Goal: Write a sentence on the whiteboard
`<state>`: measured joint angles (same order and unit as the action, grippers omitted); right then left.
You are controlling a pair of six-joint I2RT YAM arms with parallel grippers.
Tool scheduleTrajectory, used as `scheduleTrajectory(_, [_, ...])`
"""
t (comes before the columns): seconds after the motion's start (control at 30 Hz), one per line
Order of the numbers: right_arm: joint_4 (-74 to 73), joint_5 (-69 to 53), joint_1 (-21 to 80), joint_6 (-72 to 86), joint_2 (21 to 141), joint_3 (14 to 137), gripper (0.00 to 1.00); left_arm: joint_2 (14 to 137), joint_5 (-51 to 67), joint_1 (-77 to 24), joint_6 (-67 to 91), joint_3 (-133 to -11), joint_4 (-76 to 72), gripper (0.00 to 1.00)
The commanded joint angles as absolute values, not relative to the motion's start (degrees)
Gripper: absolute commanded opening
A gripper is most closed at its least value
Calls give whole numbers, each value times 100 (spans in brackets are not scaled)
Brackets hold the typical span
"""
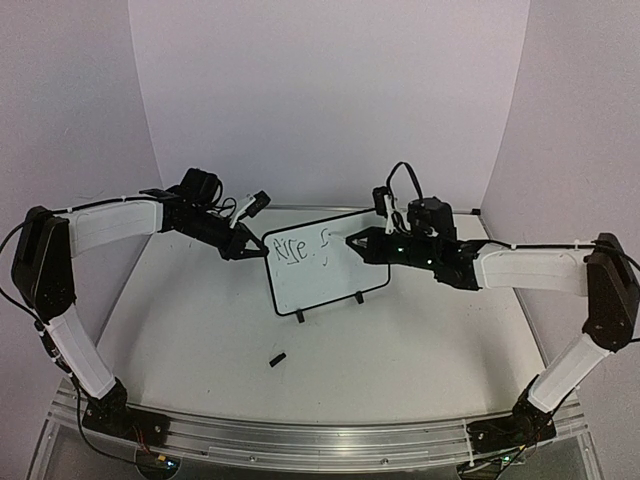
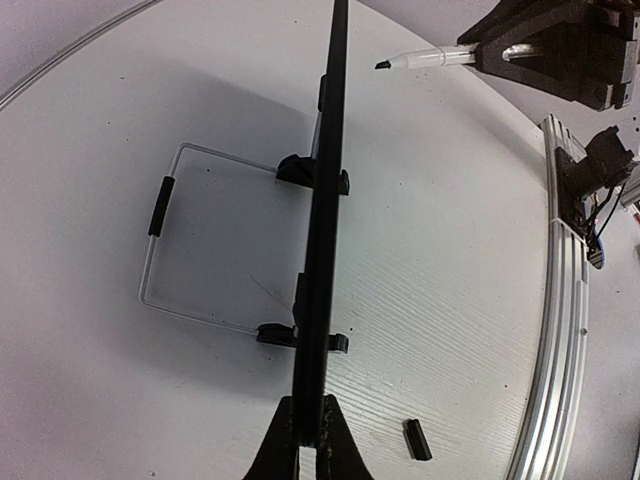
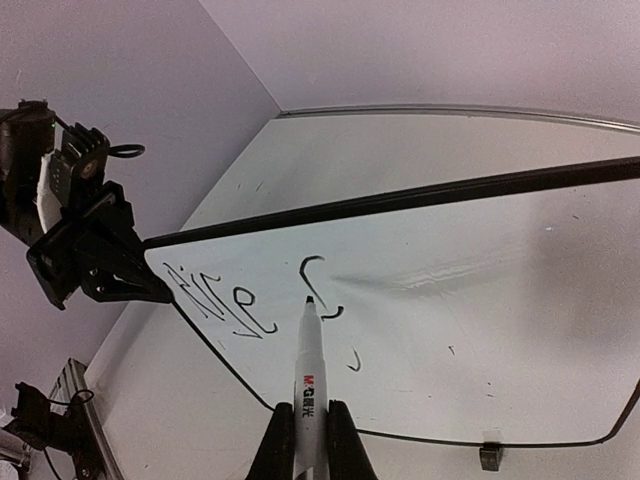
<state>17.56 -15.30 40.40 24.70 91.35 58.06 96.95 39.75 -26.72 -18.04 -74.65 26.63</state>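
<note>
The whiteboard (image 1: 325, 270) stands tilted on its two black feet mid-table. It shows edge-on in the left wrist view (image 2: 325, 200) and face-on in the right wrist view (image 3: 480, 300). The sentence (image 1: 300, 248) reads about "Rise." with one curved stroke after it (image 3: 225, 300). My left gripper (image 1: 252, 248) is shut on the board's upper left corner (image 2: 308, 415). My right gripper (image 1: 352, 243) is shut on a white marker (image 3: 307, 370), uncapped. Its black tip (image 2: 383, 65) hovers just off the board face by the curved stroke.
The marker's black cap (image 1: 277, 358) lies on the table in front of the board, also in the left wrist view (image 2: 417, 439). A wire stand (image 2: 160, 205) sticks out behind the board. An aluminium rail (image 1: 320, 440) runs along the near edge.
</note>
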Motion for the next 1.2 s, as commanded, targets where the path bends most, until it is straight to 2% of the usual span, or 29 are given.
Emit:
scheduleTrajectory(0.0, [1858, -1347, 4017, 2526, 8947, 5754, 0, 9947, 3631, -2792, -1990, -7451, 3256, 0])
scheduleTrajectory(1.17, [1837, -1845, 3809, 2396, 9600, 5976, 0, 9958, 3583, -2830, -2019, -7445, 3278, 0])
